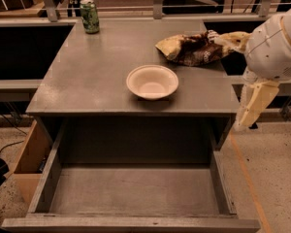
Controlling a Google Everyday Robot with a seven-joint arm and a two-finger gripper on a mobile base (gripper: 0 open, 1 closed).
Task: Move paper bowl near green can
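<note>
The paper bowl [152,81] is cream-white and sits upright on the grey table top [87,76], near its front edge and right of centre. The green can [90,16] stands upright at the table's far left corner, well apart from the bowl. My gripper [249,108] hangs off the white arm [276,42] at the right edge of the view, beside the table's front right corner. It is to the right of the bowl, holds nothing and touches nothing.
A yellow-and-brown snack bag [191,47] lies at the back right of the table. A wide drawer [131,193] stands pulled open below the table's front edge. A wooden box [31,159] sits on the floor at left. Rails run behind the table.
</note>
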